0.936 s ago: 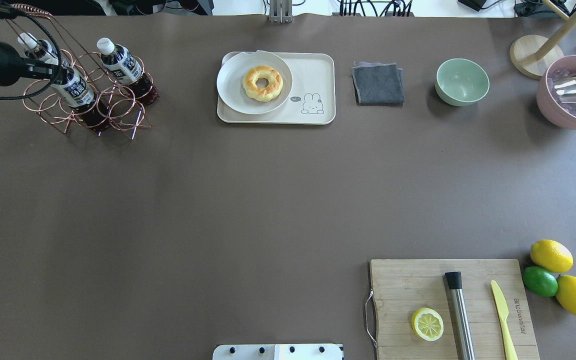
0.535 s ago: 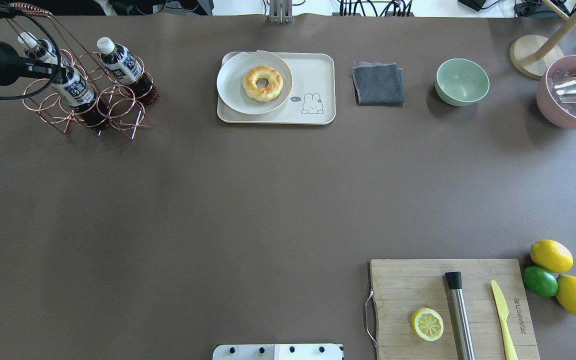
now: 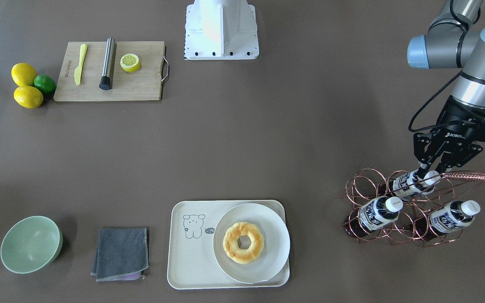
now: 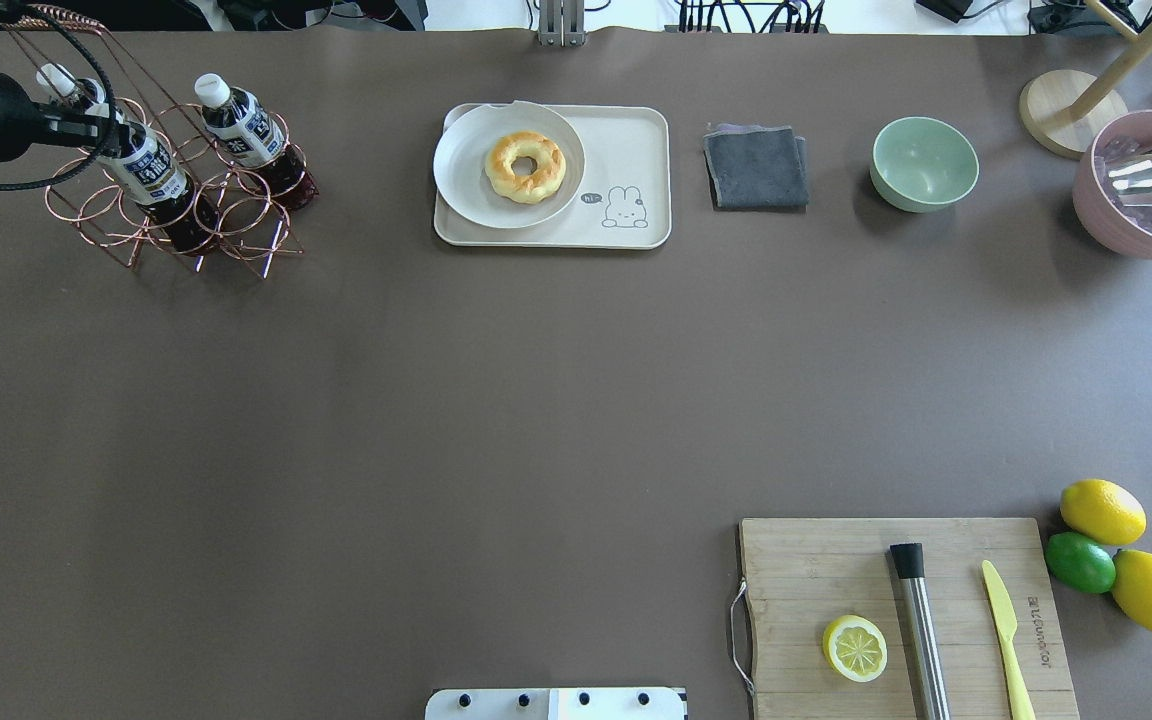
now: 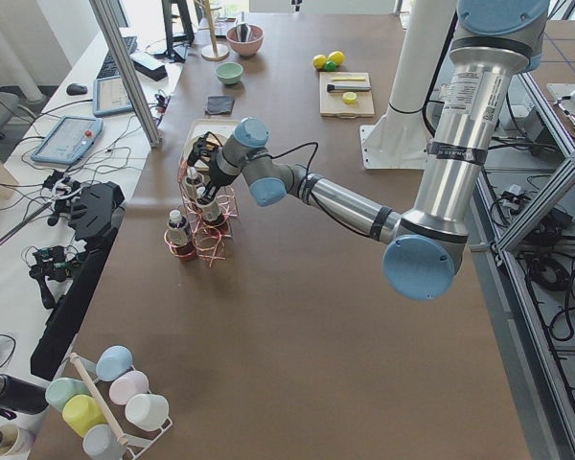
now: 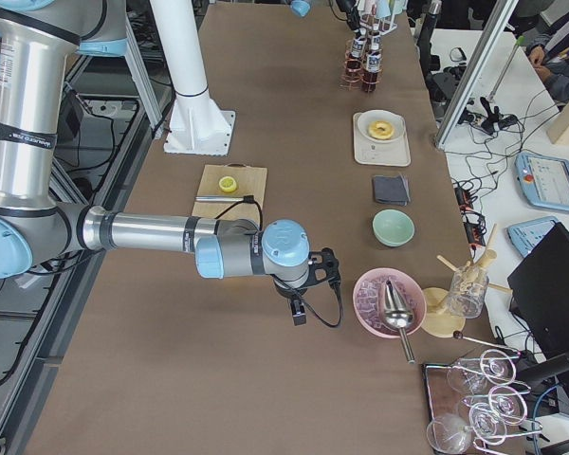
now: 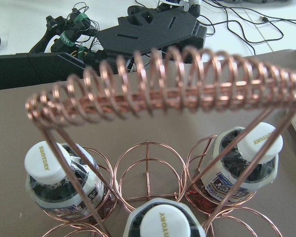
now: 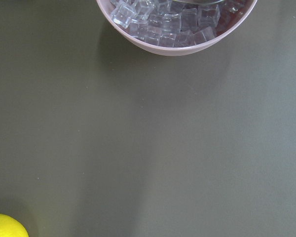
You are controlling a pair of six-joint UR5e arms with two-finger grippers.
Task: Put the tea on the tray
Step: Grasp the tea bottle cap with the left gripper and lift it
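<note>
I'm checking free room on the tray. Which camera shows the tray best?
Exterior front-facing: the tray lies near, whole and unblocked, bare beside the plate. Overhead exterior shows it whole but smaller; the side views, small and far; the wrist views, nothing clear of it.

Brown table [image 4: 536,400], cluttered white side benches [image 5: 14,225]

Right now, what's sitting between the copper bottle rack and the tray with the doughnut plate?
Nothing. The overhead view shows only bare brown table between the copper rack and the tray.
</note>
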